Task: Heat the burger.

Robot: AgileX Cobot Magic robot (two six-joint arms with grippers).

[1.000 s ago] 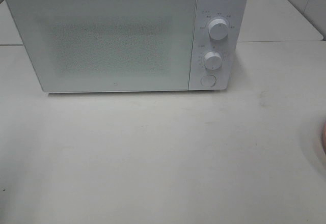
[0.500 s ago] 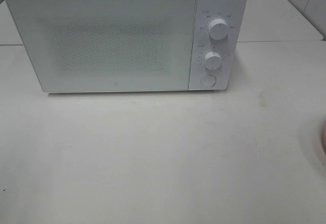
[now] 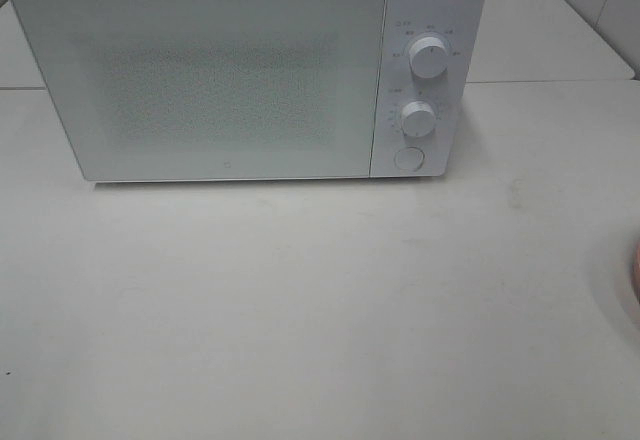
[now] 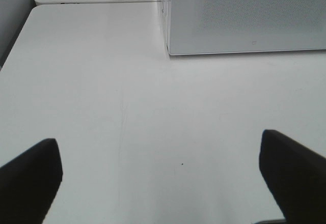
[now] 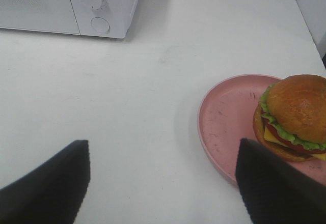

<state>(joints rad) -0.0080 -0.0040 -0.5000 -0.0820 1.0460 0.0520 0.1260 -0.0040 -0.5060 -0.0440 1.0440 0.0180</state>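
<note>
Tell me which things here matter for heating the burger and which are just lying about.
For the job:
- burger, on the pink plate
- plate
- microwave, door shut
- knobs and the round button
- left gripper and right gripper, both open and holding nothing

Just lying about:
- nothing else shows, only the bare white table

White microwave with speckled grey door, white table, pink plate, golden-brown, green-frilled burger.
</note>
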